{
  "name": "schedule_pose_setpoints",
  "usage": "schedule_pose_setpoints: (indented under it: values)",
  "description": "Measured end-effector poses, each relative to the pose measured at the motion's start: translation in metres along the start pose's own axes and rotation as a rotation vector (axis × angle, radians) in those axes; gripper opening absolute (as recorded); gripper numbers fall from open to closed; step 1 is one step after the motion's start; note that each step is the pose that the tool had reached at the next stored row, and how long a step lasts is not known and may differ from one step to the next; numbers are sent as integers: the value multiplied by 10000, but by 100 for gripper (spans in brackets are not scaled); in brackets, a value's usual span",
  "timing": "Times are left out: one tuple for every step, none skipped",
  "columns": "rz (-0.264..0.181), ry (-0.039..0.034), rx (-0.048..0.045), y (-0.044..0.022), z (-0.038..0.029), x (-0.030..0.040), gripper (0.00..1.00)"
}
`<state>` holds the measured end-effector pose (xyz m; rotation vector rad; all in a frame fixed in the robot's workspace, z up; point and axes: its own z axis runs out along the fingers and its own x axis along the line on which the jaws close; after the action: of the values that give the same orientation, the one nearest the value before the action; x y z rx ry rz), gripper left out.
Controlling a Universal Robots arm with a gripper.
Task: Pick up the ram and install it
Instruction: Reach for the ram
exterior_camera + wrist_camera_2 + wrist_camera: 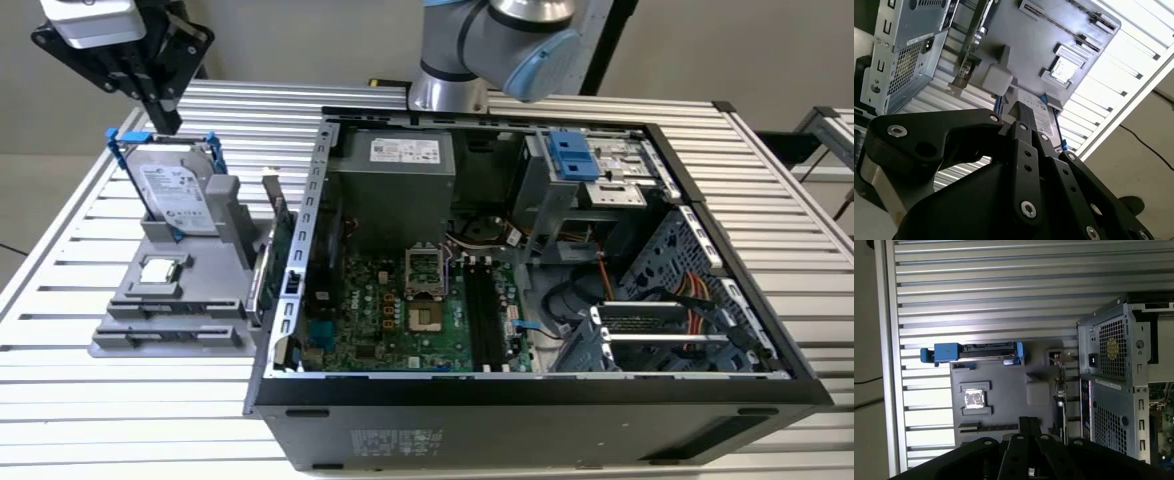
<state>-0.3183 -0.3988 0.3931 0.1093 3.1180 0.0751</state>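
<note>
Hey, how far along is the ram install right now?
Nothing looks done yet: the ram stands on edge in the grey holder beside the computer case, and the memory slots on the motherboard look empty. In hand: the gripper hangs above the holder, near the hard drive, apart from the ram. Left: the whole pick-up and the install.

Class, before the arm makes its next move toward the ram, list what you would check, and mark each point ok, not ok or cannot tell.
1. The ram stands on edge in the gray holder, beside the case: ok.
2. The gripper is above the ram: not ok; it hangs over the hard drive.
3. The case side is open: ok.
4. The memory slots are free: ok, they look bare.
5. The slot latches are open: cannot tell.
</note>
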Motion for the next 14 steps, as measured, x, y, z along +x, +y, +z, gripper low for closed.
schedule_pose_setpoints:
  values:
    - [0,0,1,-1,-1,10,0]
    - [0,1,1,-1,-1,20,0]
    - [-1,0,0,-2,-1,30,0]
    - [-1,0,0,-3,-1,39,0]
    - [-1,1,1,-3,-1,49,0]
    - [-2,0,0,-4,-2,58,0]
    - [-2,0,0,-5,-2,67,0]
    - [-2,0,1,-5,-2,76,0]
    - [-3,1,1,-6,-2,85,0]
    - [-3,1,1,-7,-2,94,0]
    - [-3,0,0,-7,-2,102,0]
    - [-3,1,1,-8,-3,112,0]
    - [-3,1,1,-8,-3,120,0]
    - [-4,1,1,-9,-3,128,0]
